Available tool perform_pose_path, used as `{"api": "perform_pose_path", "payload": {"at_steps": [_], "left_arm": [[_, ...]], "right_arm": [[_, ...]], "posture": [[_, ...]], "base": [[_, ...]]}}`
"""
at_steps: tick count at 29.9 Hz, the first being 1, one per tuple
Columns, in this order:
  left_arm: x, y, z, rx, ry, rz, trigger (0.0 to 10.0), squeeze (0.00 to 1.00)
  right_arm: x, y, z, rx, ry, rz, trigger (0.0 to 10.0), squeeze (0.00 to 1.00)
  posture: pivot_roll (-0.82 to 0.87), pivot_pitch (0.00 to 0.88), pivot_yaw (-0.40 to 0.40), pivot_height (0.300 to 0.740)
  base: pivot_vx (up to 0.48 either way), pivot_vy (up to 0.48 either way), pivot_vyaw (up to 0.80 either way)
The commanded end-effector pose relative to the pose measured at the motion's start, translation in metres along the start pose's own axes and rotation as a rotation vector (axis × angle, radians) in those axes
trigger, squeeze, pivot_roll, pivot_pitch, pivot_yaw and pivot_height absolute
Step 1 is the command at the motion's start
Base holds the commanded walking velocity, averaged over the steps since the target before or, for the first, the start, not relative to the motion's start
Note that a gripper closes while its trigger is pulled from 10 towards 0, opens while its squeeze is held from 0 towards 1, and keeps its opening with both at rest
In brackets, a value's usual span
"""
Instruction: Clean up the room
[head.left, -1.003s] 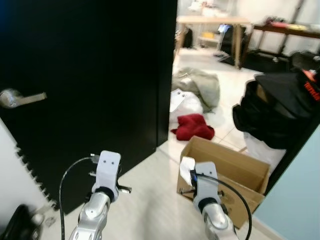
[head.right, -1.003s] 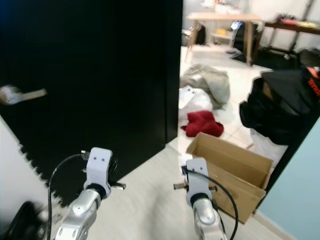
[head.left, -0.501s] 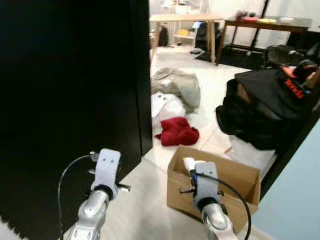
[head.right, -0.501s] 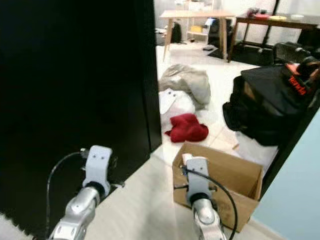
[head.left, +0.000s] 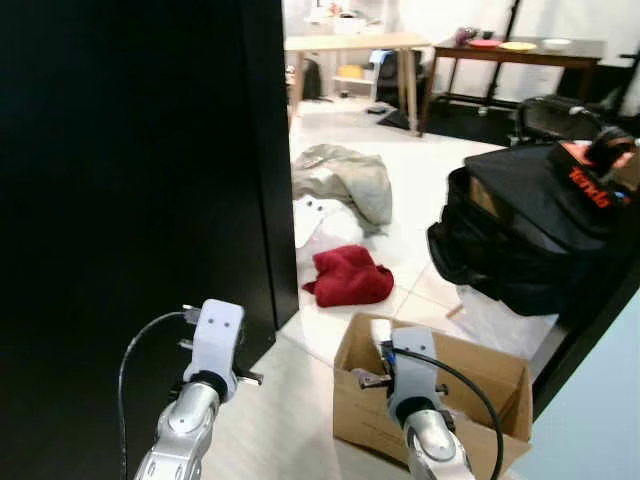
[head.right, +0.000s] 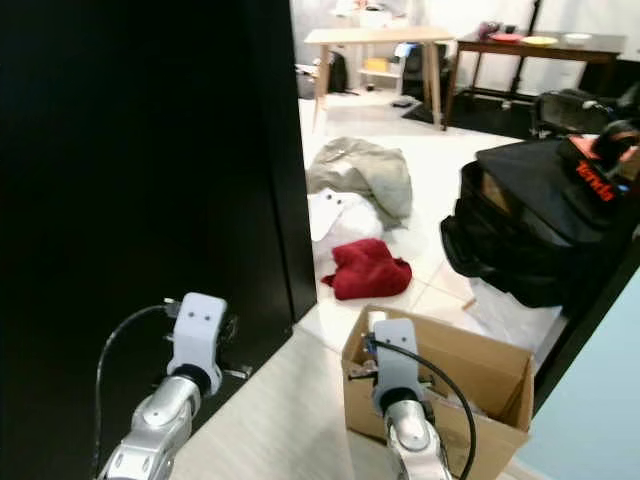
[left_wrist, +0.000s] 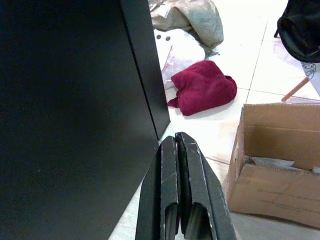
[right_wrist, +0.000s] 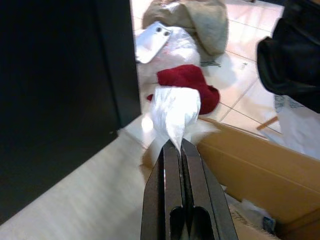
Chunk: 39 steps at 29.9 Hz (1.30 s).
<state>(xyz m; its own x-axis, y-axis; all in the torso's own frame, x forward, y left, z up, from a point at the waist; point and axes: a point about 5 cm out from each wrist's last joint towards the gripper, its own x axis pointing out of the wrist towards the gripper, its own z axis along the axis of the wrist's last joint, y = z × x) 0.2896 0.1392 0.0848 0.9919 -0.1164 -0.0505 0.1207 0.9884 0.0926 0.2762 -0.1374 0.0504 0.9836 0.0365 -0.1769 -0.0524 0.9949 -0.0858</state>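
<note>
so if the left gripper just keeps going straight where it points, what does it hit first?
Probably the floor tiles, then the red cloth. The shut left gripper runs close along the black door's edge; depth is unclear.

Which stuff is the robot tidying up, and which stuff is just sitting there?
For the tidying:
- white wrapper, pinched in the right gripper
- cardboard box
- red cloth on the floor
- beige cloth

Just there:
- black door
- black bag
- wooden table
</note>
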Motion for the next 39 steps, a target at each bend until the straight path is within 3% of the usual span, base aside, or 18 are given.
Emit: {"api": "perform_pose_path", "payload": {"at_steps": [1,19,31,39], "left_arm": [[0.0007,-0.0043,-0.0005,-0.002,0.002,-0.019,10.0,0.0],[0.0006,-0.0078,-0.0024,-0.01,0.009,-0.028,10.0,0.0],[0.0022,-0.0112,-0.0024,-0.02,0.008,-0.032,10.0,0.0],[0.0021,-0.0136,-0.0078,-0.017,0.037,-0.004,10.0,0.0]], "right_arm": [[-0.001,-0.006,-0.0027,0.009,0.012,-0.022,10.0,0.0],[-0.0035,-0.0105,-0.0038,0.005,0.017,-0.036,10.0,0.0],[-0.0033,-0.0124,-0.0022,-0.011,0.011,-0.035,10.0,0.0],[-0.0013,-0.0101,0.0014,-0.048,0.004,0.014,10.0,0.0]], "posture": [[0.01,0.022,0.047,0.74],[0.0,0.033,0.049,0.74],[-0.01,0.035,0.045,0.74],[-0.02,0.04,0.016,0.74]], "base": [[0.311,0.0,-0.8],[0.297,0.0,-0.75],[0.283,0.0,0.0],[0.0,0.0,0.0]]}}
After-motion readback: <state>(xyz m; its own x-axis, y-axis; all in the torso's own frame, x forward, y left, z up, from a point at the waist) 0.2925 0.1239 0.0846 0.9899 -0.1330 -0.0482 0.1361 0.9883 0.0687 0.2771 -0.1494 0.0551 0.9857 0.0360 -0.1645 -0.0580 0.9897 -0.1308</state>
